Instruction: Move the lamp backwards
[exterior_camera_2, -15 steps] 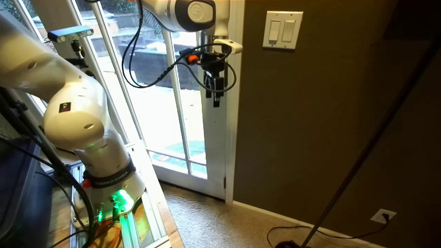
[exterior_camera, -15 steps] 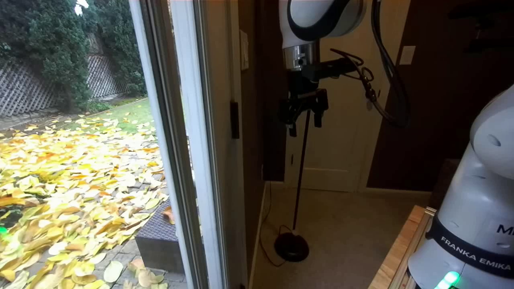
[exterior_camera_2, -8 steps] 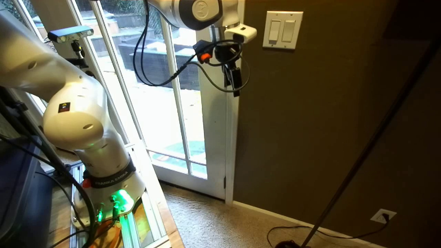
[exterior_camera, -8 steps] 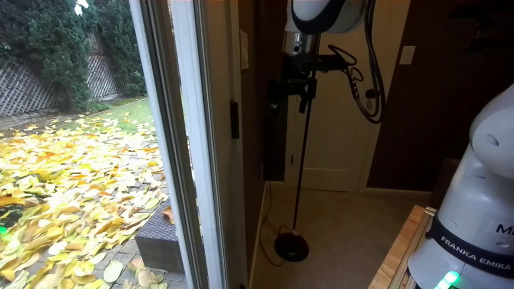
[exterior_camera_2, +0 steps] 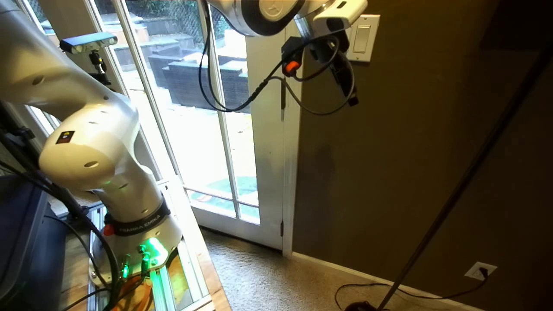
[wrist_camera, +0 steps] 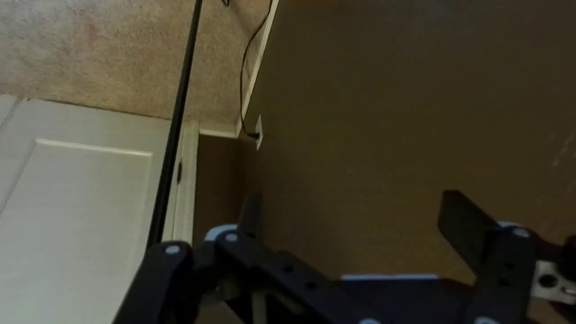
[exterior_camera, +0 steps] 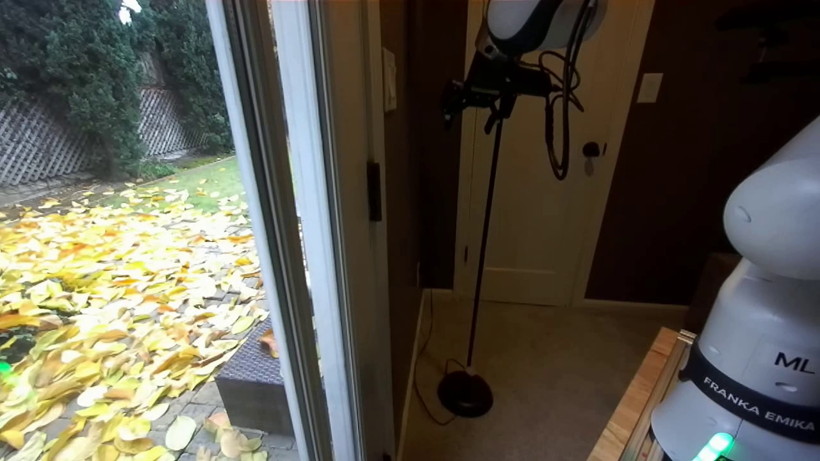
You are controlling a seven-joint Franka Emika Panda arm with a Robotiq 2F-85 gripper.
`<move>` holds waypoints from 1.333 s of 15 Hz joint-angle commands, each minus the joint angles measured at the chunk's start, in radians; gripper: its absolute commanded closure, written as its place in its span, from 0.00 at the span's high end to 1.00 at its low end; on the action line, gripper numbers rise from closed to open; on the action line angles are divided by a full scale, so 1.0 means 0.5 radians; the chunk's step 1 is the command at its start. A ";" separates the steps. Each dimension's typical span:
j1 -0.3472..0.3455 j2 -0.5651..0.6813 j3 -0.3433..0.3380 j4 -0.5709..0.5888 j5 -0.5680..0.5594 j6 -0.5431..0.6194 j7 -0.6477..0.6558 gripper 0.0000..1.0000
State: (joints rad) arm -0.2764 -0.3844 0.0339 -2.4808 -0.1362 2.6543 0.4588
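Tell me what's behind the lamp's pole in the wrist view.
Behind the lamp's pole are carpet and a white door with its frame. The pole covers a narrow strip of that background; whatever lies within that strip cannot be seen.

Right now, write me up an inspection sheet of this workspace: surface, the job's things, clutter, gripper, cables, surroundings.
Surface: beige carpet; wooden bench under the robot arm.
Job's things: lamp, its round base on the carpet; top not in view.
Clutter: dark box-like object beside the robot arm; cannot tell what.
Gripper: open, nothing seen between its fingers; in the wrist view the lamp passes outside them, contact unclear.
Cables: lamp cord plugged into the wall outlet; black cables loop from the arm.
Surroundings: brown wall, white door, glass door, yellow leaves outside.
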 commanded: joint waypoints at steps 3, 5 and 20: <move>-0.549 0.190 0.304 0.103 -0.568 0.416 0.725 1.00; -0.874 0.202 0.524 0.140 -0.795 0.477 1.014 1.00; -2.451 0.279 2.022 0.572 -2.488 0.333 2.882 1.00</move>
State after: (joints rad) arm -1.4082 -0.2932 0.9460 -2.2447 -1.2449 2.8904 1.7827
